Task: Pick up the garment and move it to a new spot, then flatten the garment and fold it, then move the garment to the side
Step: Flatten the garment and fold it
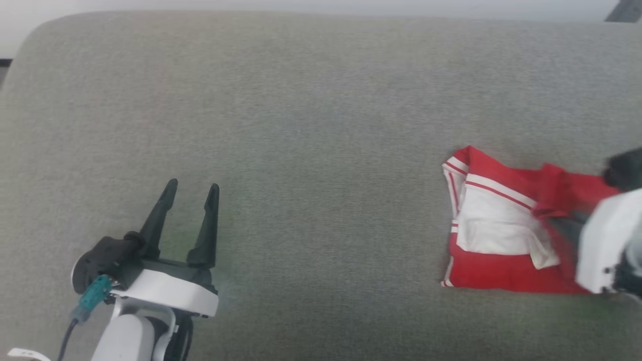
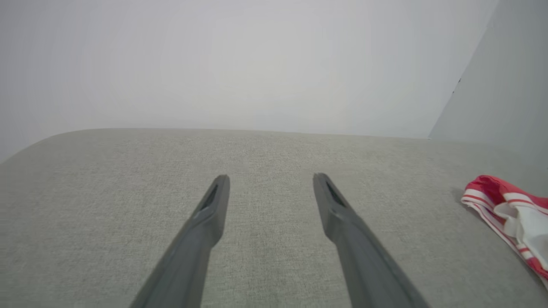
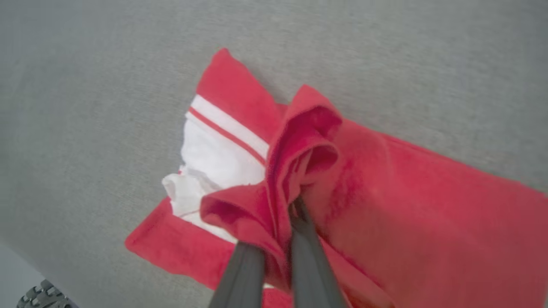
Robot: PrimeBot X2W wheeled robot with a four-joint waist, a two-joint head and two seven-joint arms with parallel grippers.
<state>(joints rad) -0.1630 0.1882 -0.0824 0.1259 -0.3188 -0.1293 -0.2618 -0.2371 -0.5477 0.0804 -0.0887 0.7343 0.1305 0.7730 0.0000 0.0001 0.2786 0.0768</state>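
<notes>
Red cloth with a white, red-striped sleeve panel, the garment (image 1: 494, 228) lies bunched toward the right side of the grey upholstered surface (image 1: 321, 125), its left edge roughly straight and its top uneven. The head view gives its place on the surface, but blur and the pale right wrist housing (image 1: 607, 240) cover its right end there.

The right wrist view shows the grip from close in. The right gripper (image 3: 278, 252) has its two dark fingers (image 3: 314, 265) pressed nearly together with a raised ridge of red cloth pinched between them. The fold stands up above the rest of the garment (image 3: 406, 205), which spreads flat to the right. The white sleeve lies to the left of the pinch. A dark ridged object (image 3: 43, 297) sits at that view's lower left corner; what it is cannot be told.

Well apart, at the lower left of the head view, the left gripper (image 1: 193, 193) hangs over bare fabric with its fingers spread and nothing between them. A teal connector (image 1: 93, 293) with a cable sits on its wrist.

The left wrist view looks along the parted left gripper (image 2: 270, 179) toward a pale wall (image 2: 257, 64). It catches the striped edge of the garment (image 2: 513, 209) at far right.
</notes>
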